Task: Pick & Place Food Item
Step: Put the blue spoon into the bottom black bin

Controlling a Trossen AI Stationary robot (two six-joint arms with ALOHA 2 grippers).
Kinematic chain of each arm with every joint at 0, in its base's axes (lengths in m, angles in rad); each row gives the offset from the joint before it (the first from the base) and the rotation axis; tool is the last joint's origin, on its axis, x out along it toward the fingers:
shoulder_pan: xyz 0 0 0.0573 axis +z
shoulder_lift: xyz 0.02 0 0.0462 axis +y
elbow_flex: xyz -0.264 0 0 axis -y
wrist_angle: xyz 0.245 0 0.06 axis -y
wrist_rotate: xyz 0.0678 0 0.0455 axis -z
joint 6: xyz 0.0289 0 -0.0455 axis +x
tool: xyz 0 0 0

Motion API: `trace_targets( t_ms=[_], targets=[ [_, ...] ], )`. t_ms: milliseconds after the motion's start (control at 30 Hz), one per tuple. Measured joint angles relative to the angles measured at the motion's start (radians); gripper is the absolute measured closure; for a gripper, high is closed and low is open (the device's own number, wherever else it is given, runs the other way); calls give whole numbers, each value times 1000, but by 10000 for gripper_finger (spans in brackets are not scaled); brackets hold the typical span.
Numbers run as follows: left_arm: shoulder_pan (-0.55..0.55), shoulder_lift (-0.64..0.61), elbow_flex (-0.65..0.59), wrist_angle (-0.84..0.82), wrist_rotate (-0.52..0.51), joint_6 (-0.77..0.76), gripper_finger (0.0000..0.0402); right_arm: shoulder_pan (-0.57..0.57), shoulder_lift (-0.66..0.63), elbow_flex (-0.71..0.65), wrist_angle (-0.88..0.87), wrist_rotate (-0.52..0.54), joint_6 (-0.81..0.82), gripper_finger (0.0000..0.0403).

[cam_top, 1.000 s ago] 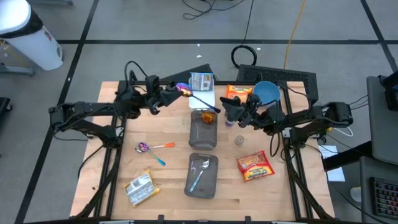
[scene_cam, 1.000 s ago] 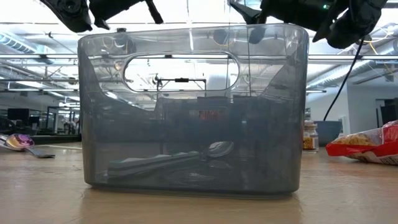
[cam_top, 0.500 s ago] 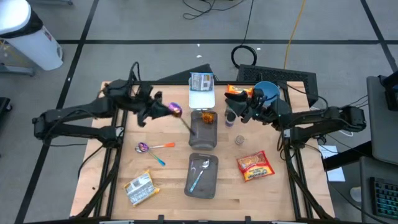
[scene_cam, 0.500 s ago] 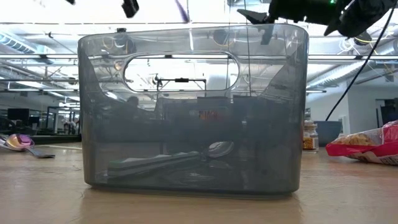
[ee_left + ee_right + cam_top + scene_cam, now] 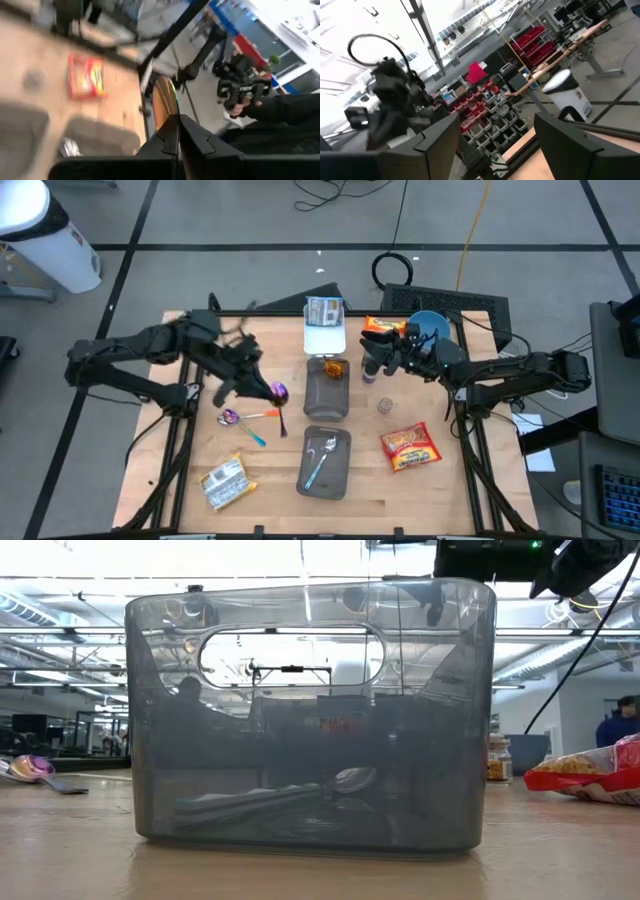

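Nearest the table's front edge, a silver packet [image 5: 224, 482]; just past it the red snack bag [image 5: 410, 447] lies flat and untouched, well clear of both arms; my read: light, crinkly, slippery film with crushable contents, so pinch a sealed end gently, not the belly; mid-table, the left gripper [image 5: 266, 387] is clenched on an iridescent spoon [image 5: 279, 392], handle hanging towards the front; beyond, a grey tray [image 5: 326, 402] holds an orange morsel [image 5: 335, 368]; farther back, the right gripper [image 5: 369, 361] hovers, fingers spread wide, holding nothing.
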Motion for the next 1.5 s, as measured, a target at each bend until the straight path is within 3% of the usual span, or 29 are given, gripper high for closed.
trace_targets(
  t_ms=[167,333,467,667,1033,1500],
  targets=[
    [-55,129,11,14,-1,-141,398,14,0,0,8,-20,-40,150],
    [-103,269,11,72,-1,-279,397,14,0,0,-26,-133,-23,150],
    [-131,371,11,216,-2,-402,399,18,-17,0,-94,-214,-4,150],
    [-138,491,11,362,-27,-546,399,15,-161,-23,-259,-211,-79,150],
    [-128,557,11,234,-37,-587,399,13,-470,-25,-633,-115,-194,150],
    [-54,600,12,218,-41,-571,399,13,-470,-31,-676,-96,-220,150]
  ],
)
